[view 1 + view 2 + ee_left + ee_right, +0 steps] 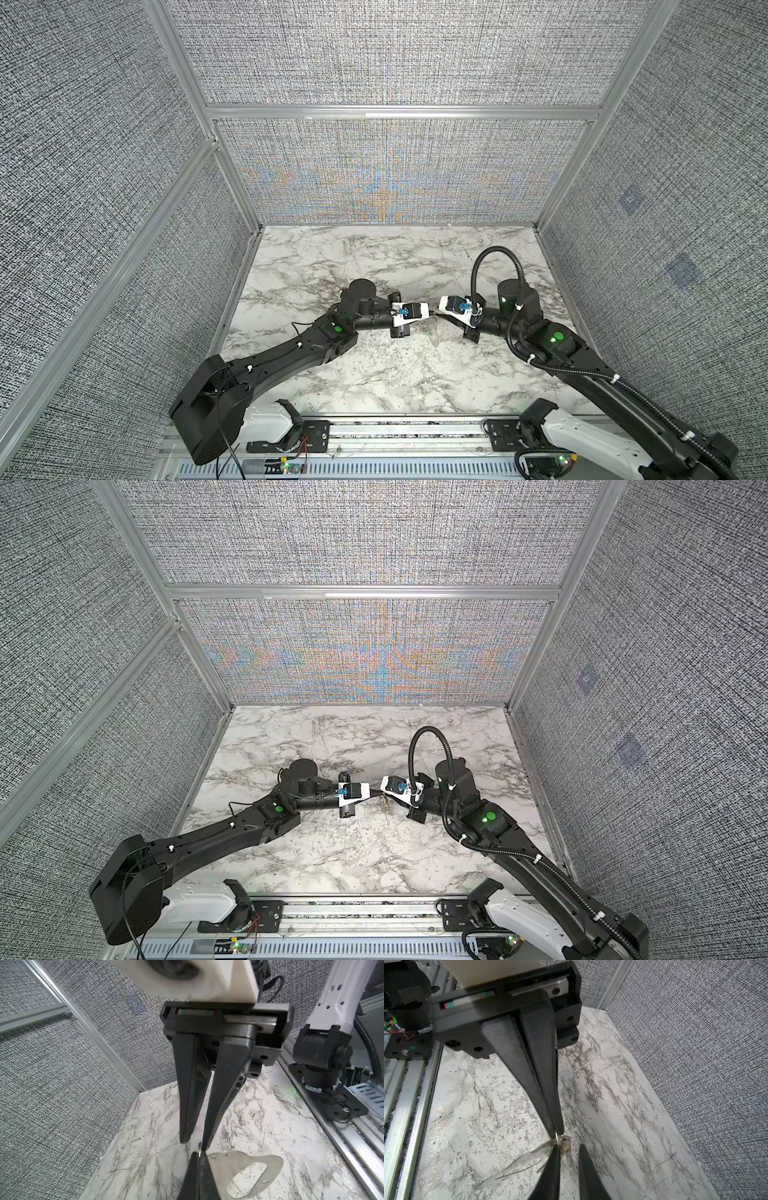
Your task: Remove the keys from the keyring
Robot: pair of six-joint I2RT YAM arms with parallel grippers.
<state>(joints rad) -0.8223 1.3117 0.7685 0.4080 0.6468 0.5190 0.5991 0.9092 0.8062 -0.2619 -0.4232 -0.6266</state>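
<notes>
My left gripper (556, 1133) is pressed fully together on a thin wire loop at the edge of the keyring (239, 1161), a flat plate held out over the marble table (270, 1115), and my own fingers cover its near end. My right gripper (194, 1143) stands a little apart and seems to hold nothing. A key (565, 1146) with a yellow tag sits blurred just beside one fingertip; the other key I cannot make out

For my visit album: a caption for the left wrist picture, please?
Left hand pinches the grey keyring; right hand faces it, tip to tip.
</notes>
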